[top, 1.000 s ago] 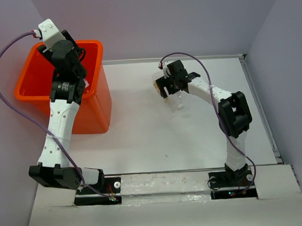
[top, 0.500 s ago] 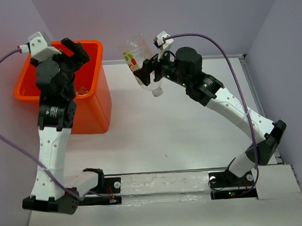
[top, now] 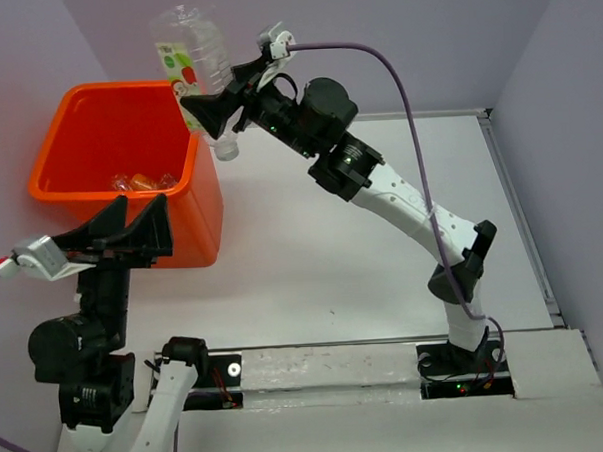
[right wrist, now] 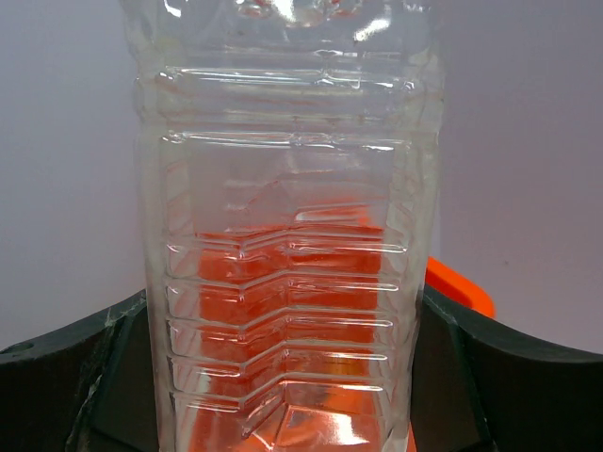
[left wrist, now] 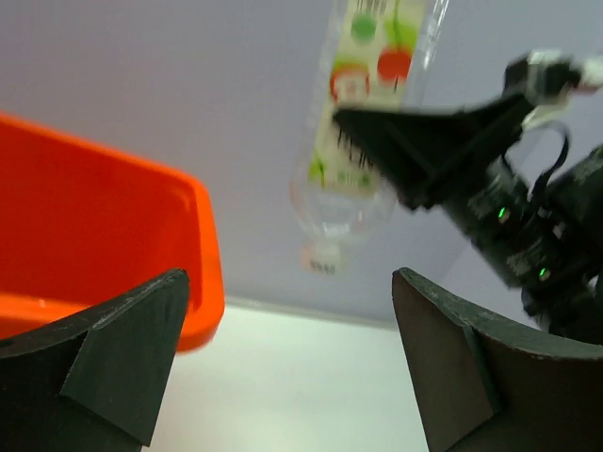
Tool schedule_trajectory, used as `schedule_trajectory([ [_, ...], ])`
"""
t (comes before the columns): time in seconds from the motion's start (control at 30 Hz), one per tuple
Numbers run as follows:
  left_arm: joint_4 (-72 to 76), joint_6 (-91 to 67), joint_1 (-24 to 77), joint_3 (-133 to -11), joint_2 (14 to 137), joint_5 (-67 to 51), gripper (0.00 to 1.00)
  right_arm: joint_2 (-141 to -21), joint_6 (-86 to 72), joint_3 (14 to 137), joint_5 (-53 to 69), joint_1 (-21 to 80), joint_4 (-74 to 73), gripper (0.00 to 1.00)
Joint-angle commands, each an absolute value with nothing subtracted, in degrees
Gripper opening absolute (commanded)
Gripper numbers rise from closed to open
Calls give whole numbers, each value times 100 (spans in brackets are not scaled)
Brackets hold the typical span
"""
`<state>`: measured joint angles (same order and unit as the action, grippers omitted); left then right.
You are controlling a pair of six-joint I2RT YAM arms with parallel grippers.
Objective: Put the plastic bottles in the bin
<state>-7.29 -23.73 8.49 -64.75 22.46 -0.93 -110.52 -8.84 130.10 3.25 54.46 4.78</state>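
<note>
At the near left, we see the left gripper (top: 140, 205) spread wide and empty, in front of the orange bin (top: 95, 90), where several bottles (top: 139, 181) lie. Rightward, the right gripper (top: 211, 108) pinches a clear labelled bottle (top: 187, 46), cap down, high near the bin's far right corner.

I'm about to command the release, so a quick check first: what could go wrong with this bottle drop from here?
1. The bottle hangs neck down in the right claw, seemingly at or just outside the right rim of the bin. Released here, it may strike the rim and bounce onto the table.
2. The open left claw sits close to the bin's near wall, so a careless swing could nudge the bin.
</note>
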Motion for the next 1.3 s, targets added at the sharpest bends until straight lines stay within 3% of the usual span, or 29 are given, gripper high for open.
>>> schedule_trajectory([
  [0.0,-1406,-2698,844,-5600,1908,-877,99,-11811,-721,13982,255,5810,1563,40],
  [0.2,-1819,-2874,1098,-4554,1512,-1590,99,-13050,-703,15212,229,6003,2504,40],
  [0.43,-1907,-3015,1257,-4017,1292,-1828,99,-14070,-580,15407,-211,6003,2857,41],
  [0.47,-1907,-3015,1266,-4008,1283,-1811,99,-14097,-580,15372,-167,6003,2813,46],
  [0.5,-1907,-2997,1274,-4025,1275,-1802,99,-14098,-554,15311,-176,6003,2778,65],
  [0.6,-1933,-2910,1274,-4087,1292,-1680,99,-13897,-475,15012,-228,6003,2629,99],
  [0.97,-1618,-2795,1266,-4710,1722,-1670,99,-12666,-440,14758,-44,6003,1626,100],
  [1.1,-1424,-2935,1274,-4869,1828,-1731,99,-11508,-396,13416,-140,6003,1696,100],
  [1.17,-1188,-3058,1274,-4922,1872,-1871,99,-10849,-334,12037,-245,6003,2011,100],
  [1.27,-811,-3216,1266,-5044,2038,-2117,99,-8850,-203,9881,-570,6003,2441,100],
])
